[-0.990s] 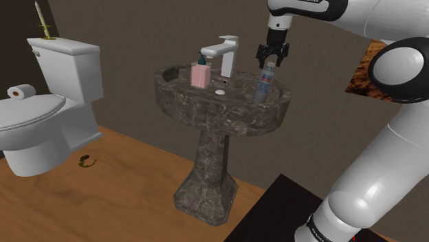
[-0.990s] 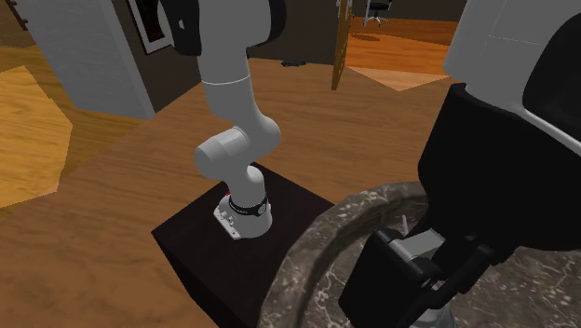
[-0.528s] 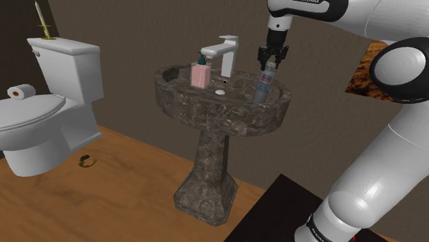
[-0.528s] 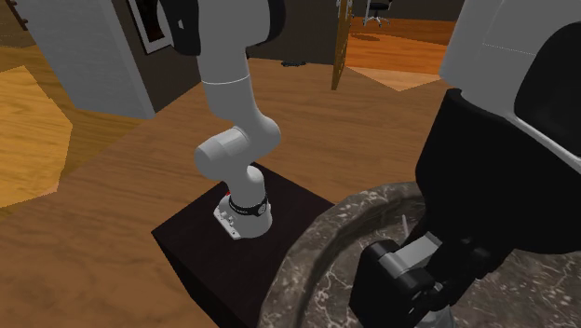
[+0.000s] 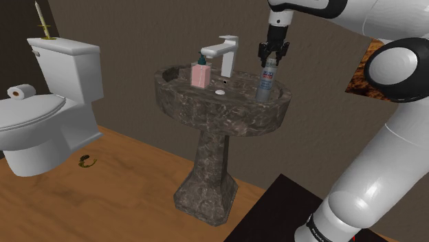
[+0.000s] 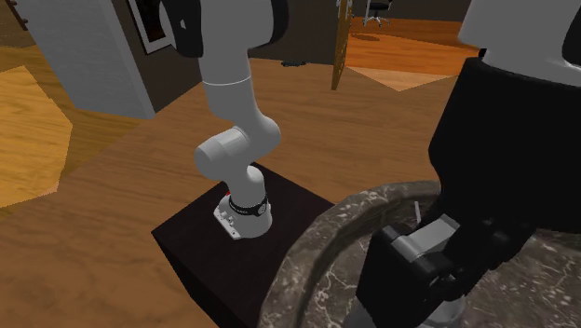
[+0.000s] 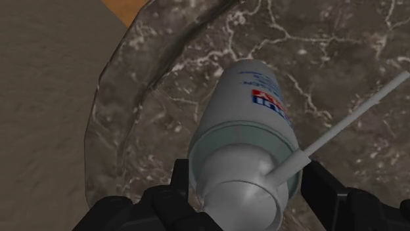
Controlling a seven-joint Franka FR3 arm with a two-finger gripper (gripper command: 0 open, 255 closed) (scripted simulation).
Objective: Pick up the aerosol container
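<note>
At the sink's rim, shoulder view's right: the aerosol can [image 5: 265, 84] [image 7: 246, 125], grey-white; whether its base touches the rim cannot be told.
Gripper [image 5: 270, 60] [image 7: 246, 187]: comes straight down; the 2 black fingers are clamped on the can's top, 1 on each side.
Edges: the rim's outer edge lies just beside the can; the grey-brown wall stands close behind the sink [image 5: 206, 158].
Open room: the basin between the can and the white faucet [image 5: 229, 55]; the pink soap dispenser [image 5: 200, 74] stands beyond, well apart.
Nozzle: 1 thin white straw [image 7: 348, 125] sticks out sideways.
Writing: blue and red print on the can, too small to read.
Surface: dark veined stone pedestal sink.
Room: wood floor, white toilet [image 5: 41, 117] at the shoulder view's left, 1 paper roll [image 5: 20, 91].
</note>
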